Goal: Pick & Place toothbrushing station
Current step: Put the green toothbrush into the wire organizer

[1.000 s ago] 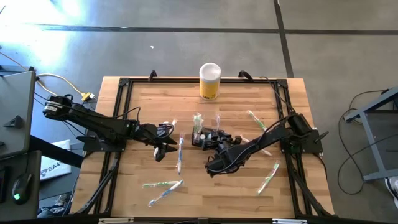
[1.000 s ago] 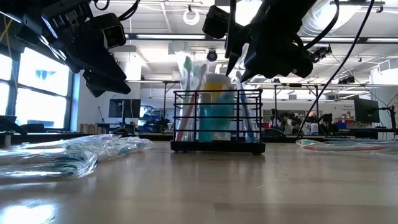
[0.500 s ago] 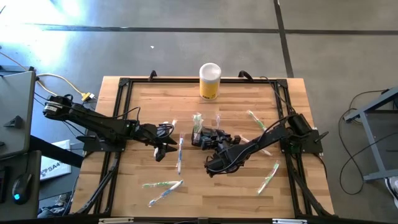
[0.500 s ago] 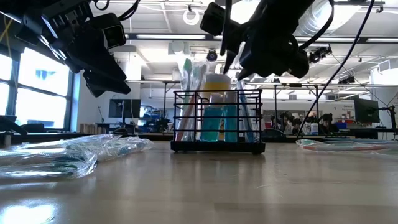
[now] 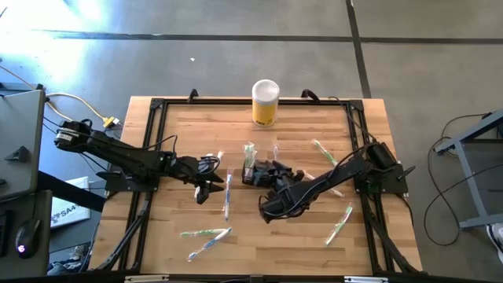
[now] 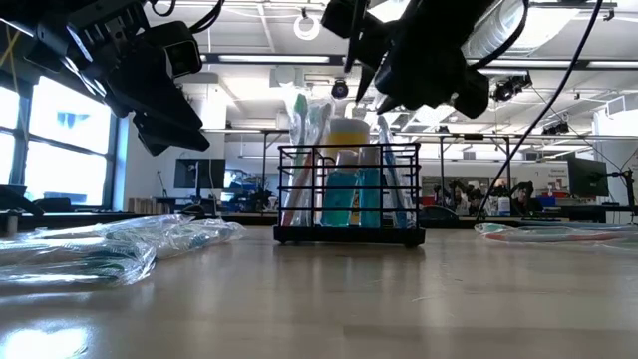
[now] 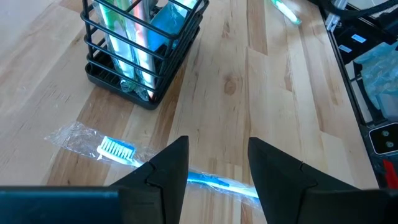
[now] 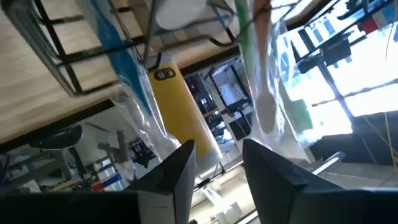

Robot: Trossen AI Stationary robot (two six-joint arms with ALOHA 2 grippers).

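High view: the toothbrushing station [image 5: 253, 170], a low black wire-mesh caddy, stands near the middle of the wooden worktop [image 5: 181, 134], with wrapped toothbrushes standing upright in it. The right end effector [image 5: 267, 169] hangs just beside and above the caddy on its right side; in the low view its dark body sits over the caddy's upper right corner. Its fingers [image 8: 177, 171] stand apart with nothing between them, and past them the right wrist view shows the caddy's wires and the yellow cylinder [image 5: 265, 103], which stands at the worktop's far edge.

The left end effector [image 5: 206, 189] waits left of the caddy, raised off the wood, its fingers [image 7: 165, 168] also apart and empty. Under it lies a wrapped blue toothbrush [image 7: 118, 149], a little apart from the caddy's base.

More wrapped toothbrushes lie scattered: two [image 5: 206, 233] toward the near left corner, one [image 5: 339, 222] toward the near right, two [image 5: 323, 152] right of the caddy.
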